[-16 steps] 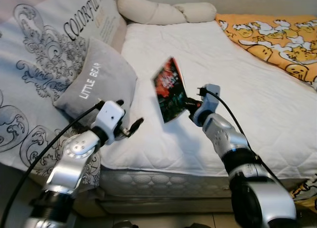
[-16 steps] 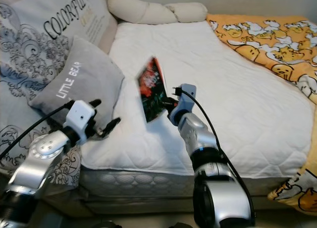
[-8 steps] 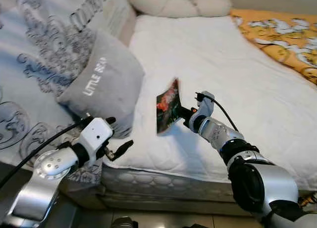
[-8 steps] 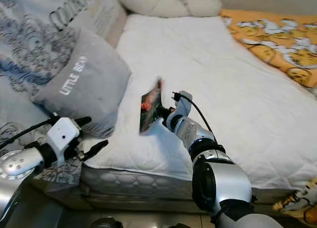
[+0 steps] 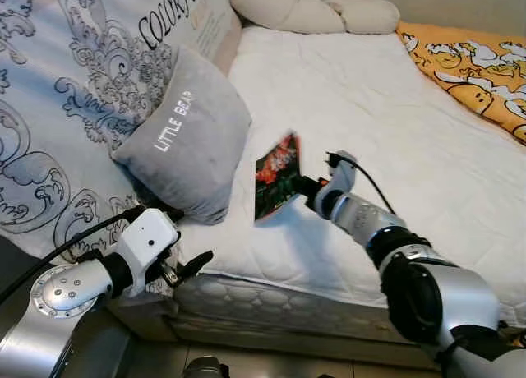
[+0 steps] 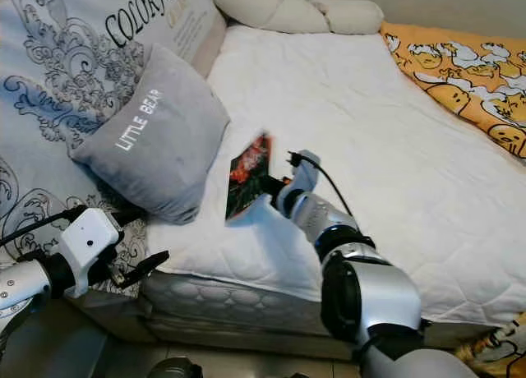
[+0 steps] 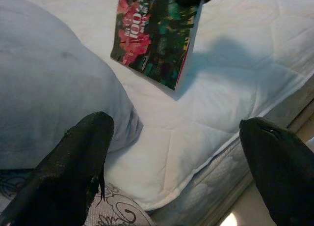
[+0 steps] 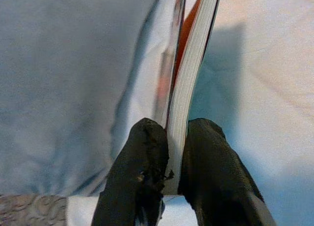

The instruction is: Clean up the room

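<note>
A book with a dark cover printed in red and green was held upright above the near part of the bed, its lower corner close to the white quilted mattress cover; whether it touched could not be determined. The right claw was clamped on the book's edge, one black finger on each side of the page block. The cover lettering was too small to read beyond the figures "100" in the left wrist view.

Just beside the book, on the robot's left, stood a grey cushion lettered "LITTLE BEAR", tilted against a larger patterned pillow marked "COLORFUL"; the rest of that word was cut off at the frame edge. The left claw hung low beyond the mattress corner, below the cushion, its fingers spread wide with nothing between them.

Farther off, a cream bolster lay along the head of the bed, and an orange blanket with a cartoon print covered the far right side, partly out of frame. The mattress side panel showed beneath the cover. The floor below was in shadow and poorly resolved.
</note>
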{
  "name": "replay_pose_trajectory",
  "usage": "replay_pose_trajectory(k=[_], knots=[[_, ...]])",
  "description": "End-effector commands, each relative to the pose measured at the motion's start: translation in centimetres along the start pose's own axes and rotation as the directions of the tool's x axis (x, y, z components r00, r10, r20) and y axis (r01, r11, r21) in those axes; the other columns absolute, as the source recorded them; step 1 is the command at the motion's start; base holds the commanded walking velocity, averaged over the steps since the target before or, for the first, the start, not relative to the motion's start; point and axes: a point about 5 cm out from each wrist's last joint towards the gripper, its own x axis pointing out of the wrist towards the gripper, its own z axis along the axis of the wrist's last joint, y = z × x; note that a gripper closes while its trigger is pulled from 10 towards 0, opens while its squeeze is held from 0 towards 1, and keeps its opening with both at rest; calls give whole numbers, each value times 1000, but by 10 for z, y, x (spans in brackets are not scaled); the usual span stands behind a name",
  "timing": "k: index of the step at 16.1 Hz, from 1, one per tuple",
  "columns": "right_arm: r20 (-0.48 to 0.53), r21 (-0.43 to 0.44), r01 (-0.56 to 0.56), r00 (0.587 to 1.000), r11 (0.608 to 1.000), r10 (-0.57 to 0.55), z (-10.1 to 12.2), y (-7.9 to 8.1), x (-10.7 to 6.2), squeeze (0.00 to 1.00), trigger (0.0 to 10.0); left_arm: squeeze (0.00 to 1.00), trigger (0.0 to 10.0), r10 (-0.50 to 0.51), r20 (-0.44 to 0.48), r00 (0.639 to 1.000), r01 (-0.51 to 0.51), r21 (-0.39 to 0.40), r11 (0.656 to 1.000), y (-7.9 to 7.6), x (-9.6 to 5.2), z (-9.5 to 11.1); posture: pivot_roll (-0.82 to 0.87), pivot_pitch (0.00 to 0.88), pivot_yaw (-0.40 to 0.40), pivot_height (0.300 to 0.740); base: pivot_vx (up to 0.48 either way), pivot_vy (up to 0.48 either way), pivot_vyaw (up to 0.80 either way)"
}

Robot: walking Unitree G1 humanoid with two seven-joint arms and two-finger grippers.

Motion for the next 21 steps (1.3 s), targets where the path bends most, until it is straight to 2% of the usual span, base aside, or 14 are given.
replay_pose_trajectory(k=[1, 5, 8, 10, 11, 12, 13, 14, 16, 17, 18, 19, 20, 21], knots=[[24, -11, 30, 999, 999, -30, 5, -8, -3, 1000, 10000, 239, 10000, 2, 11, 1000, -2, 4, 1000, 0, 0, 4, 274, 0, -48, 740, 0, 0, 0], [100, 24, 174, 979, 985, -175, 16, -39, -16, 1000, 10000, 235, 10000, 14, 13, 1000, -14, 1, 1000, 2, 10, 5, 255, 0, -42, 740, 0, 0, 0], [89, -12, 192, 978, 981, -190, 9, -57, -23, 1000, 10000, 231, 10000, 22, 10, 1000, -22, -8, 1000, 3, 22, 0, 202, 0, -40, 740, 0, 0, 0], [79, -37, 182, 981, 983, -178, 0, -61, -25, 1000, 10000, 231, 10000, 26, 14, 1000, -26, -15, 1000, 2, 28, -2, 180, 0, -36, 740, 0, 0, 0], [99, -62, 176, 981, 982, -169, -5, -64, -26, 1000, 10000, 231, 10000, 56, 40, 998, -53, -57, 997, 2, 34, -2, 156, 0, -29, 740, 0, 0, 0], [138, -136, 196, 974, 971, -177, -10, -68, -29, 1000, 10000, 235, 10000, 157, 77, 985, -141, -183, 973, 2, 43, -5, 105, 0, -11, 740, 0, 0, 0], [167, -213, 189, 974, 959, -155, -14, -67, -31, 1000, 10000, 239, 10000, 265, 84, 960, -234, -274, 933, 6, 48, -8, 68, 0, 4, 740, 0, 0, 0], [215, -314, 211, 965, 926, -147, -15, -66, -37, 1000, 10000, 243, 10000, 334, 74, 940, -297, -305, 905, 7, 50, -11, 39, 0, 14, 740, 0, 0, 0], [299, -432, 254, 946, 866, -128, -15, -59, -48, 1000, 10000, 247, 10000, 389, 61, 919, -350, -327, 878, 6, 53, -15, 3, 0, 27, 740, 0, 0, 0], [397, -415, 361, 898, 835, -190, -15, -52, -74, 1000, 10000, 247, 10000, 412, 60, 909, -366, -357, 859, -1, 58, -14, -23, 0, 27, 740, 0, -251, 0], [435, -407, 420, 870, 811, -232, -19, -50, -84, 1000, 10000, 247, 10000, 415, 69, 907, -366, -360, 858, -3, 60, -12, -30, 0, 24, 740, 0, -285, 0], [447, -417, 436, 862, 797, -238, -19, -49, -86, 1000, 10000, 243, 10000, 420, 71, 905, -369, -361, 856, -2, 61, -11, -41, 0, 19, 740, 0, -289, 0], [498, -456, 526, 819, 718, -283, -25, -48, -92, 1000, 10000, 243, 10000, 448, 66, 892, -393, -377, 839, 1, 62, -14, -46, 0, 14, 740, 0, -292, 0], [563, -499, 634, 755, 591, -336, -29, -52, -99, 1000, 10000, 247, 10000, 484, 47, 874, -431, -385, 816, 3, 61, -19, -47, 0, 17, 740, 0, -289, 0]])
